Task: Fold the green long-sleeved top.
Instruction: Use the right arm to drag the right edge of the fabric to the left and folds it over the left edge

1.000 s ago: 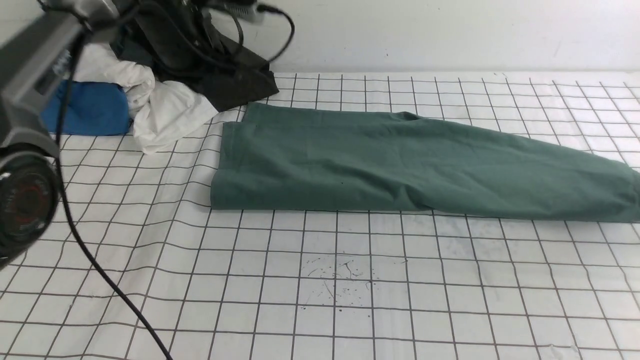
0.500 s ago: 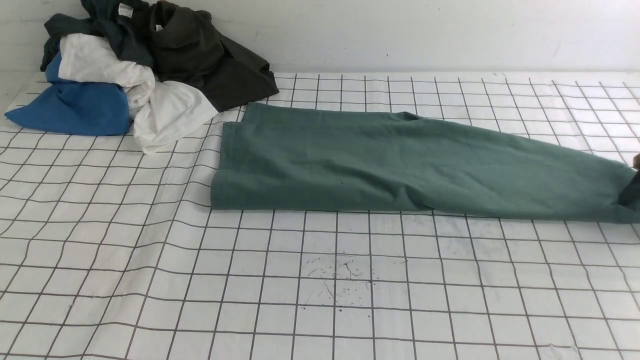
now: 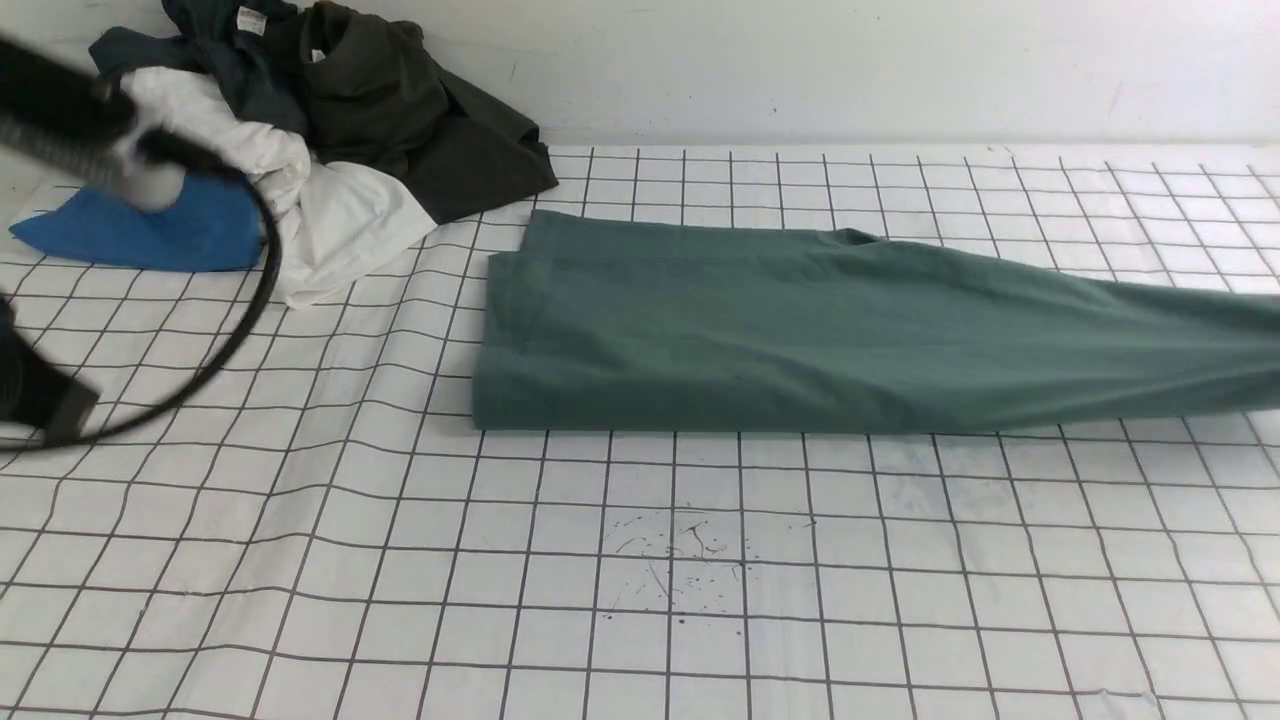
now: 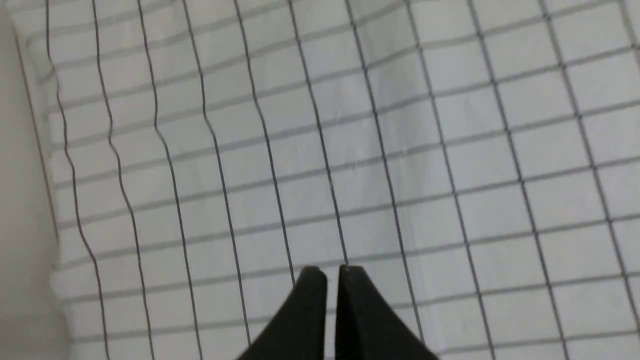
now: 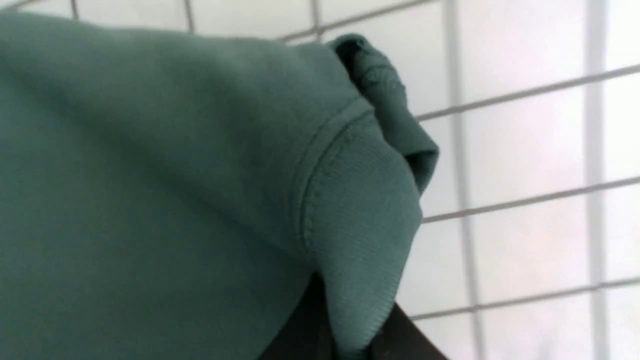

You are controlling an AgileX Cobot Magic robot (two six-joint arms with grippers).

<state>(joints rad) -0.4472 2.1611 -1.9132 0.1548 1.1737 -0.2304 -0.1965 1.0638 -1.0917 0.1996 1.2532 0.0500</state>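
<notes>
Dragged rightward since a moment earlier, the top lay as a long folded strip across the counter, clear of the clothes pile. Right jaws pinched its ribbed band, apparently to pull it straight; left jaws hung pressed together over bare counter.

the green long-sleeved top ran off the front view's right edge, so its far end and the right pincer lay outside that picture. the left arm was a dark blurred streak cut by the left edge, covering part of the blue garment. in the right wrist view the ribbed cuff hid most of the right pincer, and the table behind was out of focus. the left wrist view's edge left only the tips of the left pincer in sight.
</notes>
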